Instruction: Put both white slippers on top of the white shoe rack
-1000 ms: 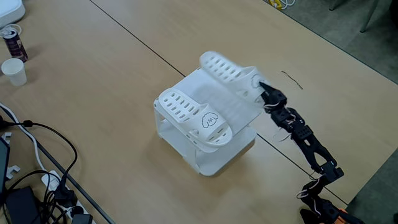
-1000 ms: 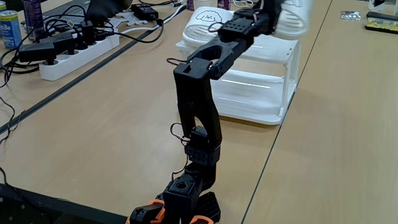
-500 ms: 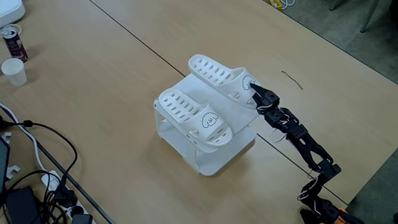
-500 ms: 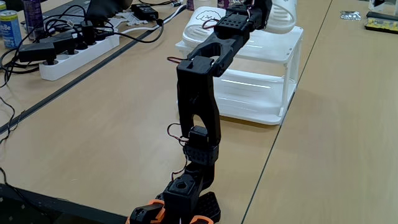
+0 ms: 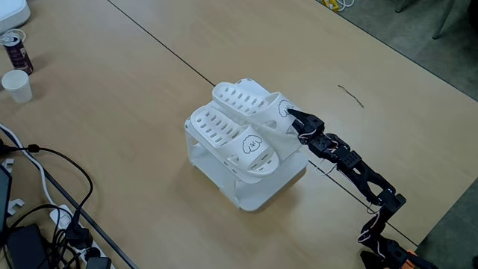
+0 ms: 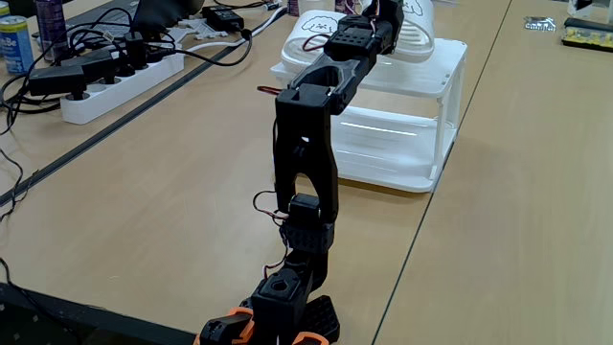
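Slippers are seen side by side on the rack (image 5: 254, 190) at frame centre of a fixed view: the near slipper (image 5: 231, 142) lies along the rack's lower-left edge, and the far slipper (image 5: 250, 104) is set just beside it toward the upper right. The gripper (image 5: 293, 119) is closed on the far slipper's cartoon-face end. In another fixed view the arm (image 6: 306, 182) rises from the lower centre to the rack (image 6: 402, 144) at the top. The tabletop (image 5: 112, 90) also carries a cup (image 5: 16, 85).
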